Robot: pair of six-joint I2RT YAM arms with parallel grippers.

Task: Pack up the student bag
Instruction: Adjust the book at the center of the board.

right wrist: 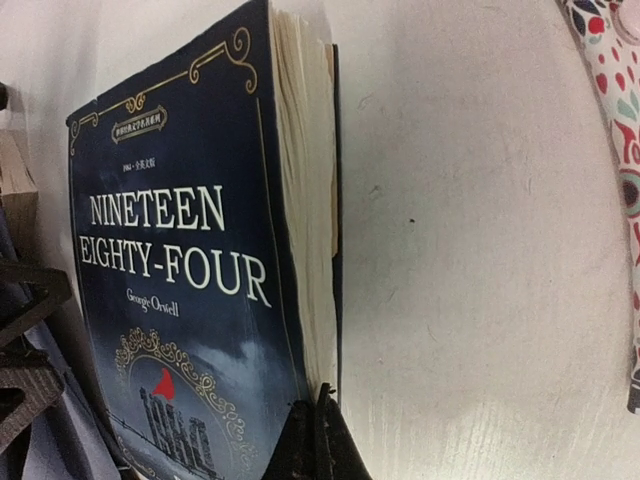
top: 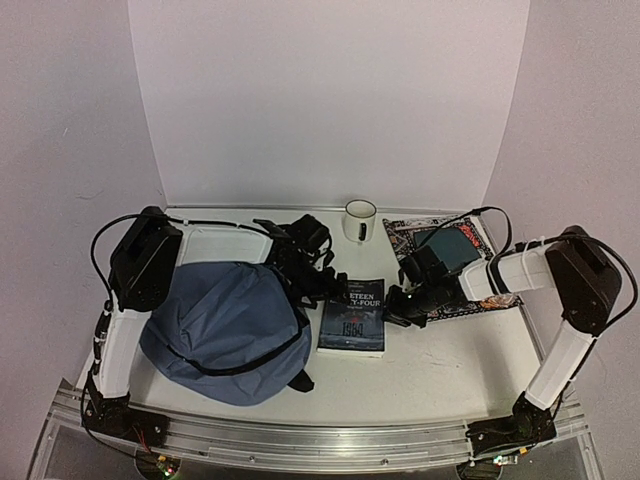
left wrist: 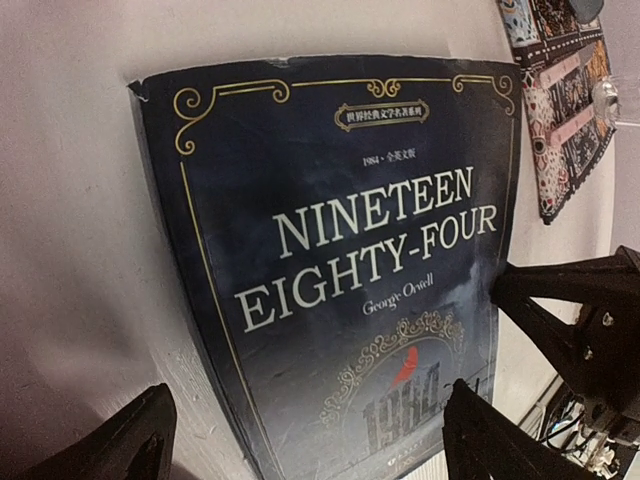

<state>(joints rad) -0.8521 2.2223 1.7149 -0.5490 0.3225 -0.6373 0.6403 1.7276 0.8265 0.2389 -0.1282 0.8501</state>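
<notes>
Left claw (top: 328, 288) gapes beside the slumped, slate-blue student bag (top: 225, 330).

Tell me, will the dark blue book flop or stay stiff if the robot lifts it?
Probably a bit bendy: the book looks like a thin-covered paperback. Its pages make a thick stack, so likely hefty for its size. Lying flat, it should slide, not roll.

Navy book (left wrist: 340, 260) beneath spread fingers (left wrist: 130, 440)

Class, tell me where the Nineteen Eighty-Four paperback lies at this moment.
In the top view the paperback lies flat mid-table, just right of the student bag and nearer the arms' bases than the white mug.
</notes>
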